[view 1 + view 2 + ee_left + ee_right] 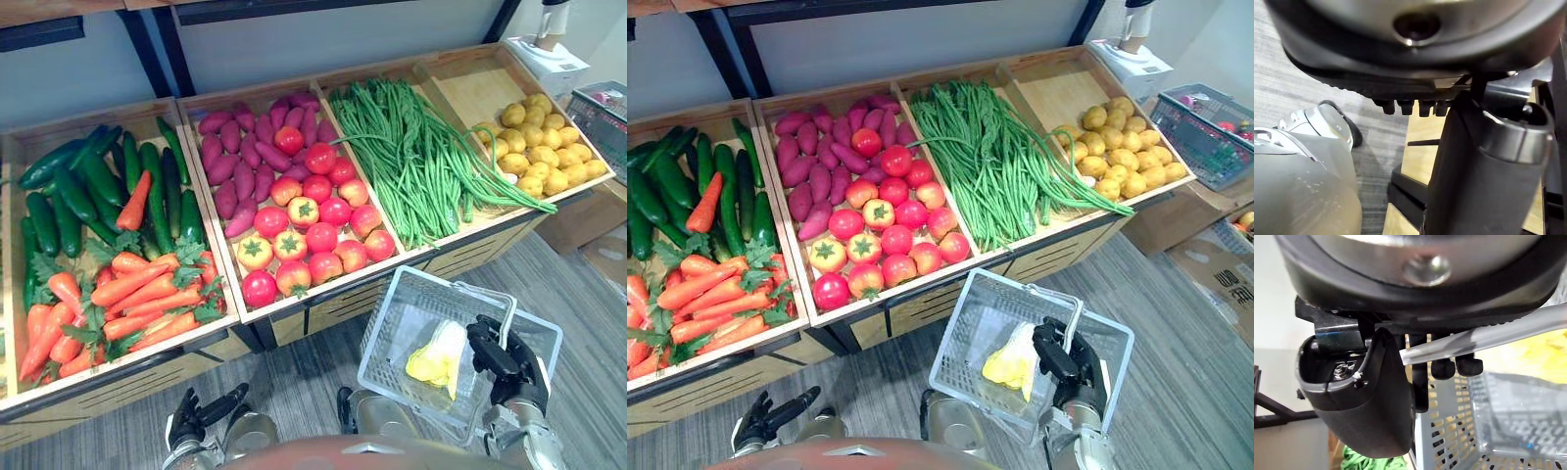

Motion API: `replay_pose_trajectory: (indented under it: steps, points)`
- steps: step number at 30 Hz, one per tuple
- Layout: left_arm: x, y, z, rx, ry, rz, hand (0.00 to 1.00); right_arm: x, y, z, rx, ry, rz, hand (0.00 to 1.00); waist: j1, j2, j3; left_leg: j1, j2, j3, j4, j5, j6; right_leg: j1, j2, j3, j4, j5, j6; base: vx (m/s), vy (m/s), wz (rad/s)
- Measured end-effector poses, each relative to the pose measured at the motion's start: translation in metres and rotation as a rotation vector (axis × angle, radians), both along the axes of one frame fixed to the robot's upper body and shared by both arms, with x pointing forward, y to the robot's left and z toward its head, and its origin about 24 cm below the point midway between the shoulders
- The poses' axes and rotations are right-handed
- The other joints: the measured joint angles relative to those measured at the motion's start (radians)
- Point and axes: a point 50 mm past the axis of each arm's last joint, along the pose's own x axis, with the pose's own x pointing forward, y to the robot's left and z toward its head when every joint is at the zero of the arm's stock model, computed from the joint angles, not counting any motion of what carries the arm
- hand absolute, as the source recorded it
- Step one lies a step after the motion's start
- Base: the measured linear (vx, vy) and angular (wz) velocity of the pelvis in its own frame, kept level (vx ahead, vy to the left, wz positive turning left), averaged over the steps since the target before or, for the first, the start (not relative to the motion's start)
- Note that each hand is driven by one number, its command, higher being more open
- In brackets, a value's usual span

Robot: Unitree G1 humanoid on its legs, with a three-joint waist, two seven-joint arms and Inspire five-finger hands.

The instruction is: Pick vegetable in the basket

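Standing on grey striped carpet (588,323) before a pale wall (294,44), four wooden bins (480,88) hold cucumbers (73,191) with carrots (127,289), sweet potatoes (235,157) with tomatoes (318,235), green beans (411,157), and potatoes (539,147). One mesh basket (392,333) hangs in front of them with one yellow vegetable (431,364) inside, and the right hand (505,357) has its fingers curled round the clear handle (1508,333). The left hand (201,416) hangs low, loosely spread and holding nothing.

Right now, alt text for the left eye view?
The right hand grips the handle of a white basket holding a yellow item, in front of a wooden stand of cucumbers, carrots, sweet potatoes, tomatoes, green beans and potatoes. The left hand hangs open at lower left.
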Motion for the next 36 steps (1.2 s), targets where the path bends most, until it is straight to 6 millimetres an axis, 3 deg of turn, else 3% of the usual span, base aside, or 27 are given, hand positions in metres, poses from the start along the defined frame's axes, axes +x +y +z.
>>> replay_pose_trajectory:
  steps: [1, 2, 3, 5, 6, 7, 10, 14, 18, 23, 27, 30, 32, 34, 36]
  points:
    - [0.0, 0.001, 0.0, 0.005, -0.002, 0.001, 1.0, -0.004, -0.002, -0.004, 0.011, 0.016, -0.023, 0.0, -0.016, -0.007, -0.005, -0.006, -0.002, 0.057, -0.015, 0.036, 0.014, 0.022, -0.022, -0.037, -0.023, 0.001, -0.003, 0.0, -0.003, 1.48]
    - [0.003, 0.002, 0.001, 0.011, -0.008, -0.001, 1.0, -0.013, -0.005, -0.012, 0.031, 0.047, -0.082, 0.0, -0.035, -0.023, -0.016, -0.009, 0.003, 0.223, -0.059, 0.096, 0.073, 0.058, -0.068, -0.116, -0.065, 0.017, -0.016, -0.01, -0.01, 1.54]
    - [0.005, 0.001, 0.001, 0.012, -0.01, -0.004, 1.0, -0.017, -0.006, -0.015, 0.037, 0.058, -0.105, 0.0, -0.047, -0.027, -0.018, -0.008, 0.005, 0.322, -0.07, 0.109, 0.099, 0.075, -0.082, -0.152, -0.082, 0.025, -0.021, -0.04, -0.016, 1.62]
    - [0.013, 0.0, 0.002, 0.013, -0.019, -0.028, 1.0, -0.032, -0.01, -0.024, 0.057, 0.1, -0.182, 0.0, -0.06, -0.041, -0.02, -0.005, 0.067, 0.665, -0.02, 0.082, 0.134, 0.122, -0.118, -0.242, -0.11, 0.028, -0.017, -0.06, -0.002, 1.22]
    - [0.013, -0.001, 0.002, 0.012, -0.016, -0.031, 1.0, -0.034, -0.011, -0.025, 0.058, 0.106, -0.186, 0.0, -0.06, -0.041, -0.023, -0.001, 0.073, 0.689, -0.022, 0.084, 0.132, 0.122, -0.121, -0.247, -0.11, 0.028, -0.016, -0.08, 0.06, 0.76]
    - [0.01, -0.001, 0.001, 0.009, -0.003, -0.038, 1.0, -0.041, -0.012, -0.026, 0.053, 0.126, -0.192, 0.0, -0.055, -0.034, -0.036, 0.027, 0.067, 0.718, -0.084, 0.151, 0.064, 0.134, -0.122, -0.244, -0.114, 0.033, 0.006, -0.05, 0.071, 0.26]
    - [0.004, 0.007, 0.001, 0.029, 0.014, -0.035, 1.0, -0.043, -0.006, -0.032, 0.074, 0.149, -0.176, 0.0, -0.061, -0.024, -0.054, 0.047, 0.03, 0.704, -0.172, 0.178, 0.059, 0.158, -0.119, -0.203, -0.177, 0.058, 0.044, -0.02, 0.131, 0.19]
    - [-0.006, 0.013, 0.001, 0.035, 0.026, 0.019, 1.0, -0.049, -0.002, -0.041, 0.099, 0.188, -0.181, 0.0, -0.065, -0.004, -0.077, 0.078, -0.019, 0.704, -0.272, 0.212, 0.06, 0.174, -0.121, -0.151, -0.239, 0.072, 0.064, 0.0, 0.127, 0.11]
    - [-0.018, 0.027, 0.003, 0.05, 0.029, 0.175, 1.0, -0.051, 0.006, -0.049, 0.126, 0.225, -0.161, 0.0, -0.061, 0.01, -0.086, 0.102, -0.041, 0.702, -0.299, 0.215, 0.06, 0.193, -0.123, -0.123, -0.268, 0.072, 0.064, 0.04, 0.085, 0.03]
    - [-0.011, 0.05, 0.015, 0.097, -0.06, 0.386, 1.0, -0.05, 0.012, -0.053, 0.145, 0.232, -0.159, 0.0, -0.044, 0.015, -0.089, 0.098, -0.05, 0.675, -0.299, 0.215, 0.061, 0.207, -0.122, -0.122, -0.284, 0.1, 0.06, 0.08, 0.0, 0.14]
    - [0.001, 0.079, 0.041, 0.197, -0.206, 0.545, 1.0, -0.051, 0.005, -0.052, 0.131, 0.231, -0.186, 0.0, -0.042, 0.015, -0.089, 0.098, -0.045, 0.671, -0.299, 0.224, 0.067, 0.212, -0.119, -0.123, -0.299, 0.113, 0.06, 0.1, -0.007, -0.01]
    - [0.019, 0.104, 0.078, 0.314, -0.397, 0.663, 1.0, -0.053, 0.003, -0.051, 0.12, 0.236, -0.19, 0.0, -0.041, 0.009, -0.088, 0.104, -0.044, 0.673, -0.295, 0.225, 0.068, 0.226, -0.113, -0.118, -0.32, 0.127, 0.057, 0.07, -0.004, -0.06]
    - [0.031, 0.122, 0.119, 0.439, -0.582, 0.743, 1.0, -0.052, 0.004, -0.052, 0.122, 0.232, -0.188, 0.0, -0.041, 0.001, -0.084, 0.103, -0.048, 0.673, -0.296, 0.223, 0.069, 0.231, -0.108, -0.115, -0.324, 0.129, 0.057, 0.01, 0.002, -0.02]
    - [0.034, 0.131, 0.151, 0.544, -0.716, 0.801, 1.0, -0.052, 0.004, -0.052, 0.122, 0.233, -0.186, 0.0, -0.042, 0.002, -0.081, 0.112, -0.048, 0.673, -0.298, 0.218, 0.07, 0.244, -0.109, -0.115, -0.332, 0.13, 0.057, 0.0, 0.0, 0.0]
    - [0.029, 0.135, 0.167, 0.63, -0.759, 0.839, 1.0, -0.053, 0.004, -0.052, 0.12, 0.236, -0.186, 0.0, -0.042, 0.005, -0.081, 0.118, -0.048, 0.673, -0.299, 0.208, 0.066, 0.247, -0.109, -0.115, -0.337, 0.13, 0.057, 0.0, 0.0, 0.0]
